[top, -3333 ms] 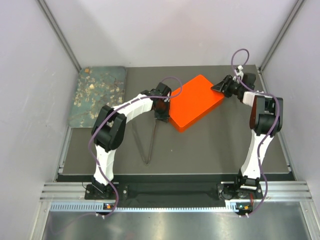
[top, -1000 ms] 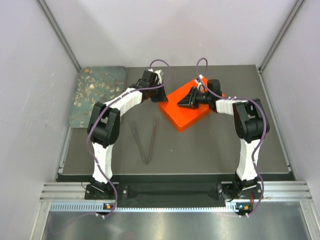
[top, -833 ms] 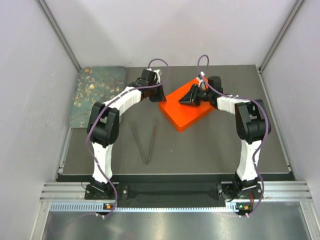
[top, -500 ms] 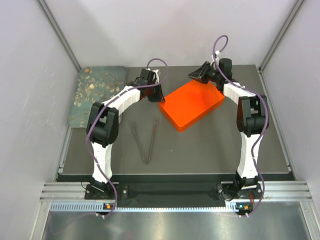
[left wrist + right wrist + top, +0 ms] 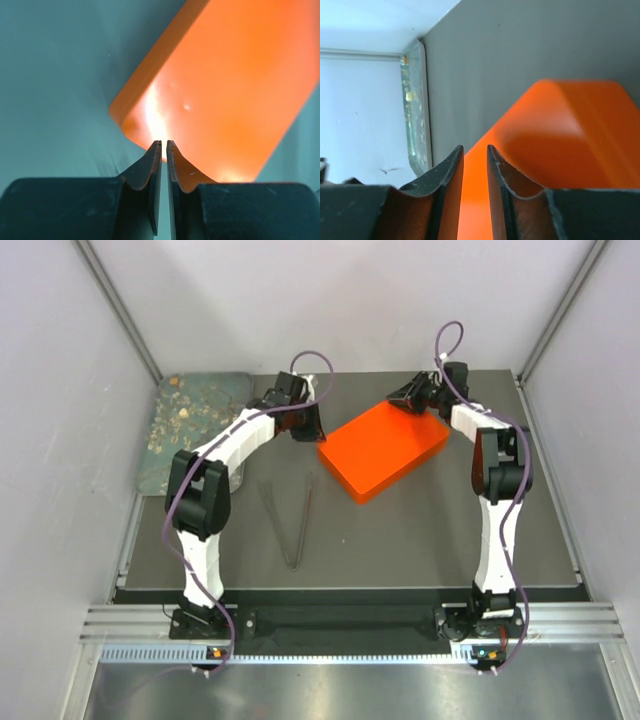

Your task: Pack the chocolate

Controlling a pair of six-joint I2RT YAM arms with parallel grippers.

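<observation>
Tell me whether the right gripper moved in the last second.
Yes. The right gripper went from over the orange box's middle back to its far edge.

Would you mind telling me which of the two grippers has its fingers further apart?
The right gripper: the orange box shows through the gap between its fingers, whereas the left gripper shows only a thin slit.
</observation>
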